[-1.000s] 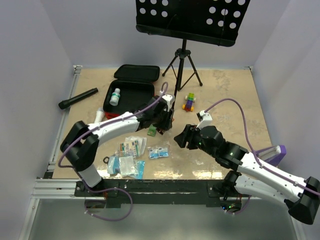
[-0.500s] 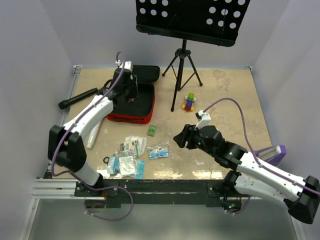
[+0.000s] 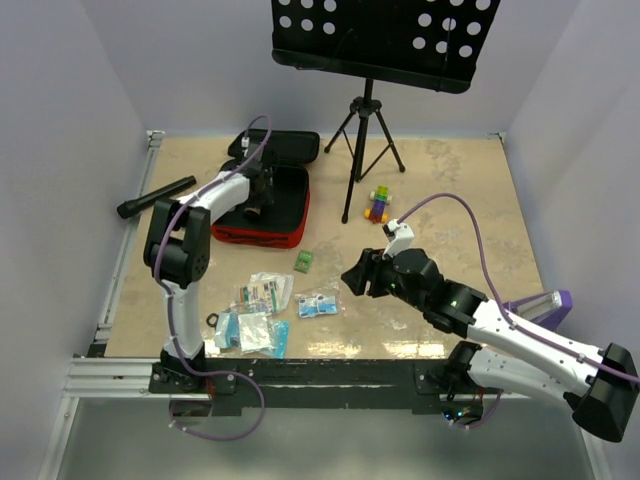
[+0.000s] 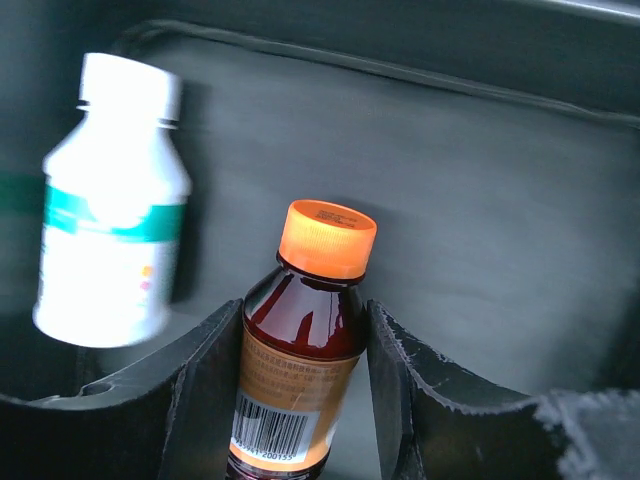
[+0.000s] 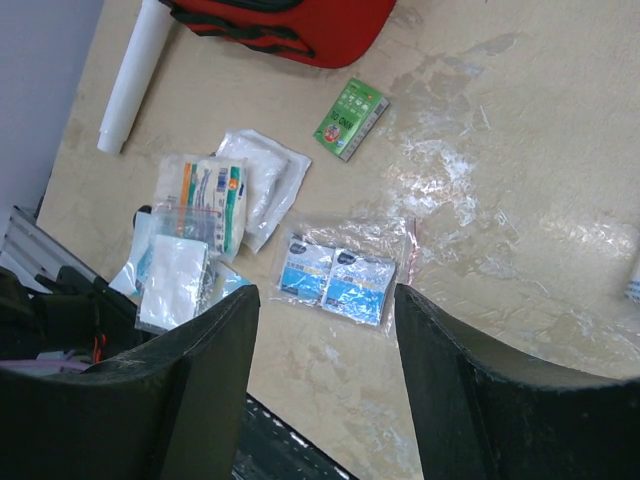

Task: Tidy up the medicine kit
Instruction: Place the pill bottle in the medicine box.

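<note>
on beige marbled tabletop, by the near edge, loose packets below right gripper, spread wide, empty; further back, open red medicine kit, left gripper clamped on amber bottle inside; beyond, black music stand, pale lilac walls

Whole thing sits in a little booth with plain pale lavender walls on the left, back and right. The tabletop is beige and marbled, kinda glossy, with soft glare near the front. A black perforated music stand on its tripod stands toward the back. An aluminium rail runs along the near edge.
</note>
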Controlling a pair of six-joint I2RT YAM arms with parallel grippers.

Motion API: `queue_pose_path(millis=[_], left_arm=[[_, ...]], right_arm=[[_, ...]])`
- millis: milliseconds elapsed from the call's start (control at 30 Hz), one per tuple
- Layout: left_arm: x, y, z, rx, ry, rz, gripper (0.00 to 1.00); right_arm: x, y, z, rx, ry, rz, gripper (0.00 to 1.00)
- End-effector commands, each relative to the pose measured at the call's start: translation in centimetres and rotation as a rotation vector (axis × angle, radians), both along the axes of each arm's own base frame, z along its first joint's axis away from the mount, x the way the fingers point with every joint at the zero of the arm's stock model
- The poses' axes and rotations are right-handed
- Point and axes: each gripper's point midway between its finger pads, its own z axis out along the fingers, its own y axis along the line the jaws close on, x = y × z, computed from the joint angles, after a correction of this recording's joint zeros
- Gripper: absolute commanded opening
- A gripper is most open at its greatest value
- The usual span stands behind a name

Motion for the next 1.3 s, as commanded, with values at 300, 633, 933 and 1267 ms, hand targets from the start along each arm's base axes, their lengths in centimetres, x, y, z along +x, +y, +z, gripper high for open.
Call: queue_pose_path(millis=[300, 633, 933, 1267], left_arm=[[4.4, 3.1, 1.1, 0.000, -0.107, 0.157, 0.22], [4.6, 2.5, 2.5, -0.021, -0.117, 0.124, 0.63], [3.5, 3.3, 6.2, -0.005, -0.143, 0.132, 0.73], [-2.9, 1.3, 19.3, -0.178, -0.428, 0.078, 1.00]], right_arm=[[0.6, 1.0, 1.9, 0.012, -0.062, 0.036, 0.61], [0.7, 1.2, 1.6, 0.003, -0.057, 0.043, 0.61], [0.9, 0.8, 1.9, -0.002, -0.063, 0.023, 0.61], [2.5, -1.1, 1.6, -0.019, -0.040, -0.147, 0.63]])
